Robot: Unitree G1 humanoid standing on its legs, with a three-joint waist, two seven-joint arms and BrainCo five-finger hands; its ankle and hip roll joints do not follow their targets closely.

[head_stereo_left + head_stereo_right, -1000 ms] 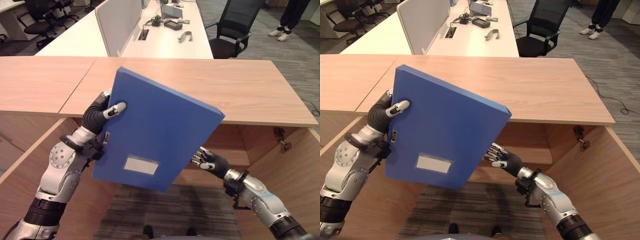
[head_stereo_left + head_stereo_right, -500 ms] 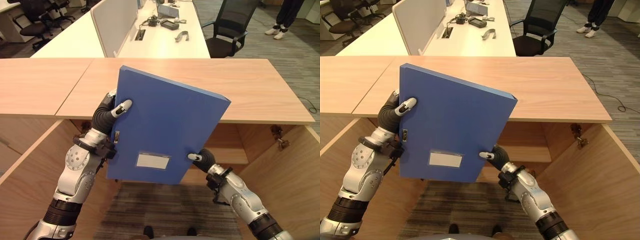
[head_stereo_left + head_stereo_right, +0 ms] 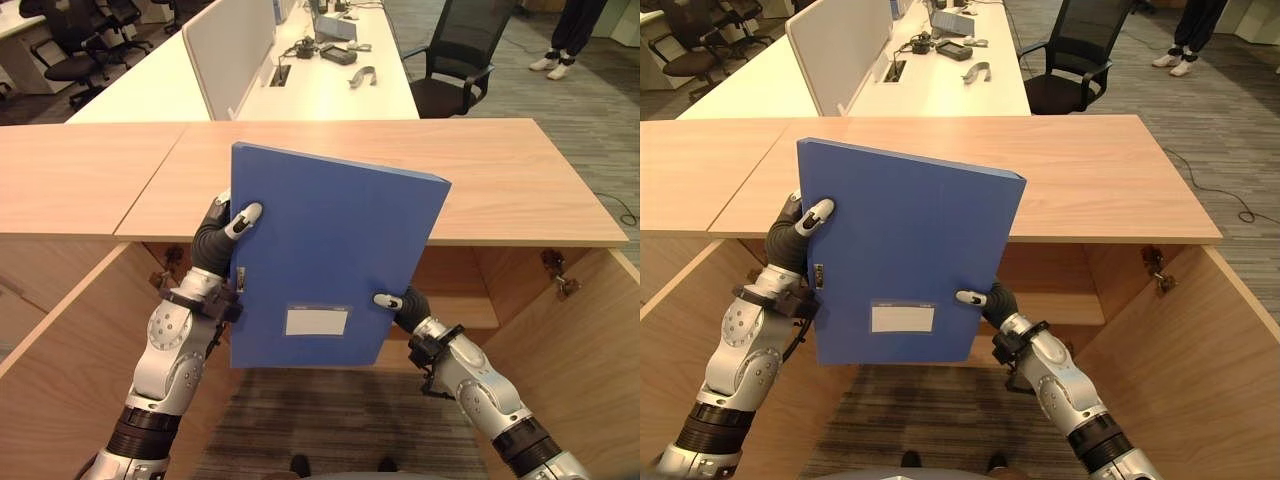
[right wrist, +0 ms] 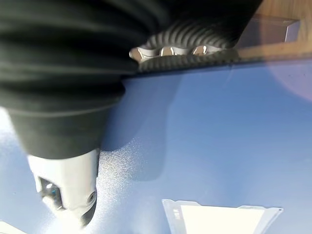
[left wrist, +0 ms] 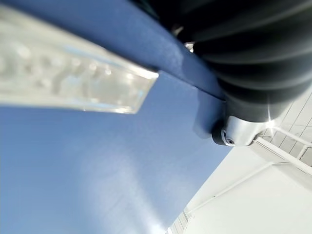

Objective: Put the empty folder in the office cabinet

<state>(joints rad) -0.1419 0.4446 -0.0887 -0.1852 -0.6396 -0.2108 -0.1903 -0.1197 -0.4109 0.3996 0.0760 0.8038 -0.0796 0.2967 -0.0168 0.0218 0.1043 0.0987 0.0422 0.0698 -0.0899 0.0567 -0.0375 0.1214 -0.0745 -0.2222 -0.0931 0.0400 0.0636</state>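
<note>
Now the blue folder (image 3: 320, 260) is held nearly upright above the open cabinet (image 3: 470, 290), in front of the tabletop (image 3: 520, 190). The left robot hand (image 3: 222, 232) pinches its spine edge; the right robot hand (image 3: 400, 303) pinches the lower right corner. Lower it level, keeping both grips firm.

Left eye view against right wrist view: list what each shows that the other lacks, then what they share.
Left eye view alone: the left robot hand clamping the folder's upper left edge, the wooden cabinet top, the open cabinet below, a black chair and white desks behind. Right wrist view alone: fingers curled over the folder's edge. Both: the blue folder with its white label and the right robot hand gripping its lower right edge.
</note>
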